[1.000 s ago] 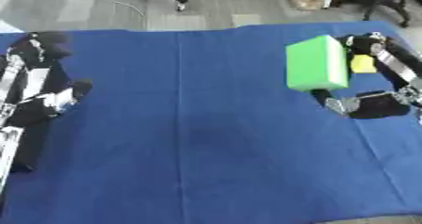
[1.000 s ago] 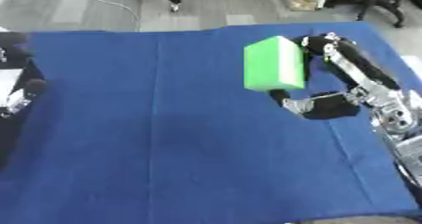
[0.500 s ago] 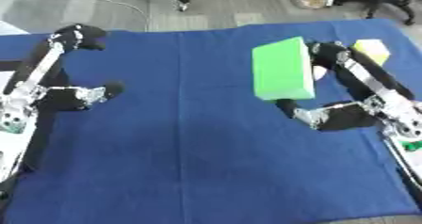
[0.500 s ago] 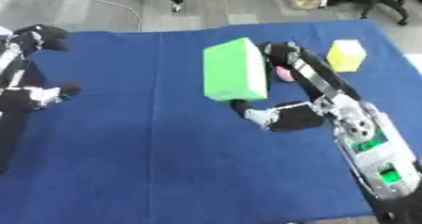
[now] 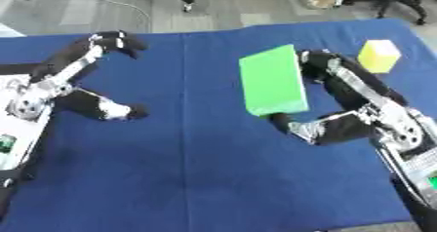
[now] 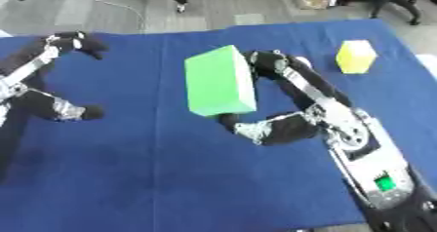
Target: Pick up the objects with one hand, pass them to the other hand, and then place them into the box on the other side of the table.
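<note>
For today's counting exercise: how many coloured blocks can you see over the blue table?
2. A large green block is held in the right hand near the middle; a small yellow block sits at the far right. Others could be outside the view.

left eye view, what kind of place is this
Probably an office or lab used for robot trials: a table under a blue cloth, a grey floor beyond it with chair wheels and a cable, and plain test blocks, one green, one yellow.

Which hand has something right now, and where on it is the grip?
The right hand holds the green block, thumb under its near bottom edge, fingers behind its right face. The left hand holds nothing.
</note>
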Robot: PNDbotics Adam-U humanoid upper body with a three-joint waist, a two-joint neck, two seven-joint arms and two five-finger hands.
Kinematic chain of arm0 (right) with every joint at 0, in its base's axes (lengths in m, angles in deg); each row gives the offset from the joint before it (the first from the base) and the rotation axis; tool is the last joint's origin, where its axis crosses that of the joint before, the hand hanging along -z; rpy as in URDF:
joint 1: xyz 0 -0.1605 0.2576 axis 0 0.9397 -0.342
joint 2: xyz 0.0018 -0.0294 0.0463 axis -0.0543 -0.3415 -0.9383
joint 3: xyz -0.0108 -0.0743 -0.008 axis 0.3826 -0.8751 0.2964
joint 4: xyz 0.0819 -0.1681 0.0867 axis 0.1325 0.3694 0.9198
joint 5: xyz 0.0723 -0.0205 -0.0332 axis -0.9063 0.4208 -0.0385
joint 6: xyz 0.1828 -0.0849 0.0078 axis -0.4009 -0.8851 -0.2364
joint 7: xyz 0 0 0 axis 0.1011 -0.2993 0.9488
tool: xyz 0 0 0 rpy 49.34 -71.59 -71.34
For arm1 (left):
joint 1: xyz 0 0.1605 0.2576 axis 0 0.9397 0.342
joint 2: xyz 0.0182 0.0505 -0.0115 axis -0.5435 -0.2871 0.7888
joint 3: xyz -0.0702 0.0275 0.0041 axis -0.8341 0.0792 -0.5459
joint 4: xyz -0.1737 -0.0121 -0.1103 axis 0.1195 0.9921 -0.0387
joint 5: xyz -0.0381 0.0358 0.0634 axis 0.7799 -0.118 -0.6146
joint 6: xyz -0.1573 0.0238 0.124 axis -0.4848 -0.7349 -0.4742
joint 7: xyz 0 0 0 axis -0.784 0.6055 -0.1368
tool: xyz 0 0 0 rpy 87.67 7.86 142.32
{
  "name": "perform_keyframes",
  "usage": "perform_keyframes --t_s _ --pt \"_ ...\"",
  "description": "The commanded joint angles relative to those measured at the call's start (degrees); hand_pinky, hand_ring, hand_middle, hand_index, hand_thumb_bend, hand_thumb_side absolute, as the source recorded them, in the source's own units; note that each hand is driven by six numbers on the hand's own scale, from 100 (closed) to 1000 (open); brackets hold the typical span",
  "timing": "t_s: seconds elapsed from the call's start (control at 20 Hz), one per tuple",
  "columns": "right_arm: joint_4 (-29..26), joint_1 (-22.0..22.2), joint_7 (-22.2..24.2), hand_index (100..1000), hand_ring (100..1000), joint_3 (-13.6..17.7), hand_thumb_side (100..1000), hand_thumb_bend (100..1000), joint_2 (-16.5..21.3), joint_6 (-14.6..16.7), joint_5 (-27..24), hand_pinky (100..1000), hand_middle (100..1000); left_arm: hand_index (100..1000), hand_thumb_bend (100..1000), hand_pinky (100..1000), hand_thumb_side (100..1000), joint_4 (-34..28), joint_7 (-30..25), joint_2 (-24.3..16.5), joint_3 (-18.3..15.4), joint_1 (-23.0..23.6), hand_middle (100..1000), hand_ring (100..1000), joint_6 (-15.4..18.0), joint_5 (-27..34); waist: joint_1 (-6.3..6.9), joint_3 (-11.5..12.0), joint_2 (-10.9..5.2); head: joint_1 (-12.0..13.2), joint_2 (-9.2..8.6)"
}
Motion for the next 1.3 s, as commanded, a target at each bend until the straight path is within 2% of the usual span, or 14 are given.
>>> perform_keyframes --t_s 0.05,0.3,0.55,0.65,1.0,1.3 --pt "-1.4 -1.0 0.7 424 392 -0.3 226 341 0.0 0.1 -1.0 731 284 861 725 818 557 0.1 -2.0 -1.7 1.5 -2.1 765 730 1.1 -0.3 0.91 0.0 -0.69 -0.1 -0.14" --pt "-1.3 -1.7 1.6 428 376 -1.3 229 329 -0.6 -0.8 -0.8 698 282 870 723 820 574 0.8 -3.4 -1.1 3.5 -3.7 769 732 1.8 -0.6 0.9 0.0 -0.67 -0.2 -0.14" --pt "-1.3 -2.4 2.1 441 365 -1.9 240 333 -0.7 -3.9 3.7 700 283 877 720 822 584 1.2 -3.3 -2.1 5.8 -5.0 770 734 2.3 -1.1 0.9 -0.1 -0.74 -0.4 -0.14" --pt "-1.4 -2.7 2.6 445 365 -2.2 244 336 -0.8 -4.7 5.5 672 287 877 721 821 584 1.2 -2.8 -2.6 6.3 -5.3 769 734 2.3 -1.1 0.89 -0.1 -0.75 -0.4 -0.14" --pt "-1.4 -3.8 6.4 475 377 -3.9 255 340 -1.1 -6.3 8.7 664 313 882 722 824 578 1.5 -1.2 -3.5 8.6 -7.1 769 735 2.9 -1.5 0.91 0.0 -0.78 -0.5 -0.14" --pt "-1.4 -4.5 7.4 513 397 -4.5 264 340 -0.9 -7.5 13.3 673 350 881 729 823 575 1.8 0.1 -4.0 10.2 -7.8 770 735 3.0 -0.6 0.96 0.0 -0.75 -0.7 -0.14"
